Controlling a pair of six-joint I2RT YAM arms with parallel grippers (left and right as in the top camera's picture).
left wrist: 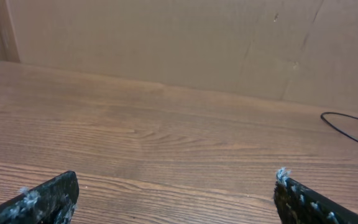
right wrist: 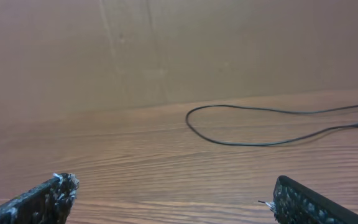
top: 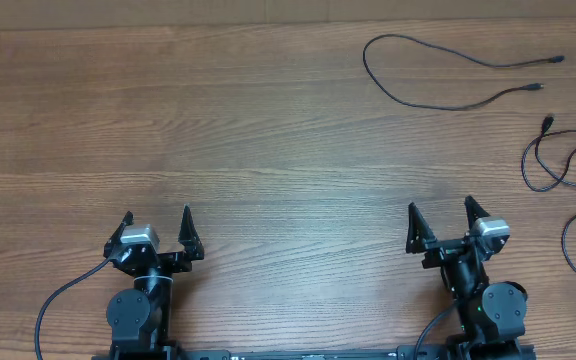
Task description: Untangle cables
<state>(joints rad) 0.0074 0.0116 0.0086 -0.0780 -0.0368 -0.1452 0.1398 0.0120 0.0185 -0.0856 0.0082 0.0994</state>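
Three thin black cables lie apart on the wooden table at the right. One long looped cable is at the back right, its plugs pointing right. A second cable curls at the right edge, and a third arcs near the right edge further forward. My left gripper stands open at the front left, far from every cable. At the front right my right gripper is open too, with nothing between its fingers. The right wrist view shows the looped cable well ahead of the right gripper. The left gripper holds nothing.
A cardboard wall rises behind the table's far edge. The arms' own thick black leads trail off at the front edge beside the bases.
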